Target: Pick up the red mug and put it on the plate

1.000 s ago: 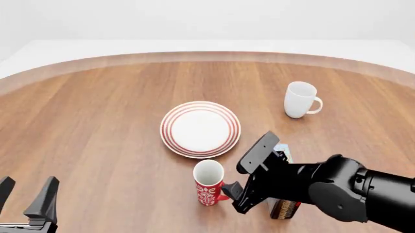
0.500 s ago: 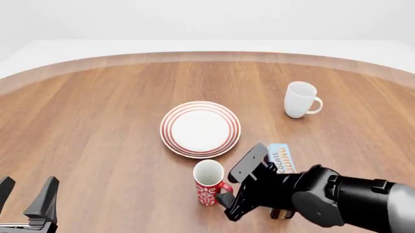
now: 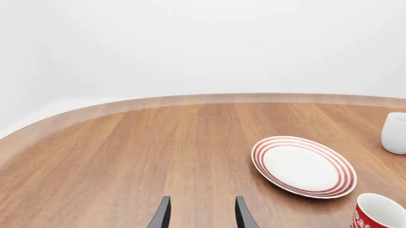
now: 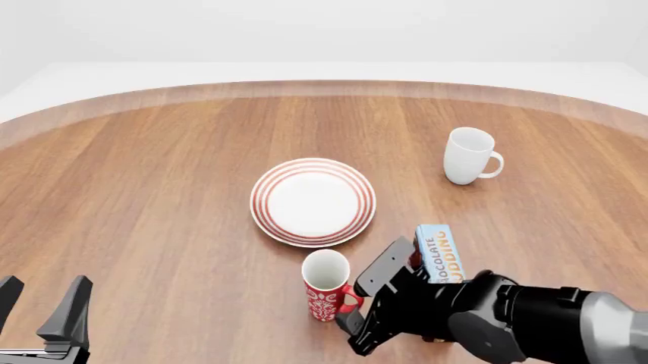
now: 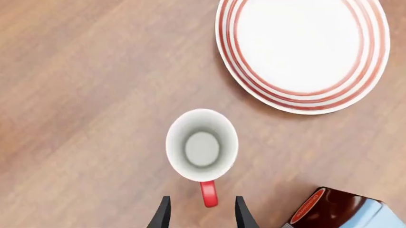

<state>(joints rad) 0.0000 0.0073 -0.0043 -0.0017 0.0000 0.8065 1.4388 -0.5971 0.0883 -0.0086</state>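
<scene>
Right gripper has advanced, jaws apart astride the handle of upright red mug, plate at 12 o'clock; left gripper open, mostly cropped.

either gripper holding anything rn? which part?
Nothing held. Right gripper is open, its fingers either side of the red mug's handle, not closed on it. Left gripper is open over bare table.
</scene>
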